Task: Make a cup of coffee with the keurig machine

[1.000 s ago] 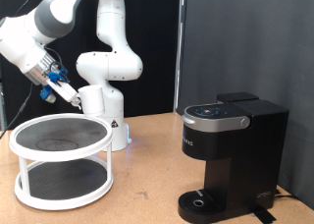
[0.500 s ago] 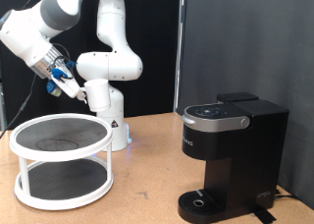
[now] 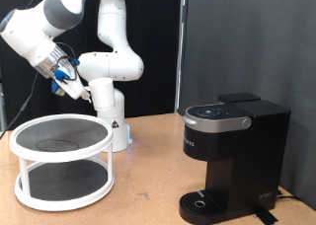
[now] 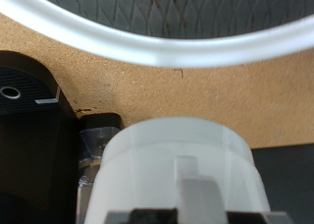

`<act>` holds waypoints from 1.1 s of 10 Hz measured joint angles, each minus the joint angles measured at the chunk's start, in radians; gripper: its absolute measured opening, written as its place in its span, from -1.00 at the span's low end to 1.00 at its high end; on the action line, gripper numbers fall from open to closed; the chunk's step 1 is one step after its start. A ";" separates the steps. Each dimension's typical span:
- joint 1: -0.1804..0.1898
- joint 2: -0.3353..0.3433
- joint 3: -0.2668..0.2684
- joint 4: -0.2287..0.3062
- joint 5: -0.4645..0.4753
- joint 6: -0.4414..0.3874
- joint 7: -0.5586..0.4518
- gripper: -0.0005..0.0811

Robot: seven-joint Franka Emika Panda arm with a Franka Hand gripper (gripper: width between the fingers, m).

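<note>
The keurig machine (image 3: 234, 158) stands on the wooden table (image 3: 148, 176), lid down, its round drip tray (image 3: 200, 200) bare at the foot of the machine. The cup (image 4: 177, 175) is nowhere near it: in the wrist view a white cylinder fills the space right in front of the hand, close against the camera, seemingly held there, though the fingers themselves are barely in sight and I cannot tell how far apart they stand. From the exterior view, the gripper (image 3: 67, 77) hangs high in the air, well apart from the machine and above the two-tier white rack (image 3: 61, 163). The arm is bent at the elbow, forearm angled down, with blue showing at the hand. Both mesh shelves of the rack look bare. The robot's white base (image 3: 109, 112) stands just behind the rack.
</note>
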 joint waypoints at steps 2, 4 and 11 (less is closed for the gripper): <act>0.004 -0.002 0.055 -0.020 0.047 0.084 0.099 -0.80; 0.019 -0.005 0.128 -0.062 0.108 0.243 0.163 -0.80; 0.098 0.004 0.271 -0.124 0.332 0.513 0.247 -0.80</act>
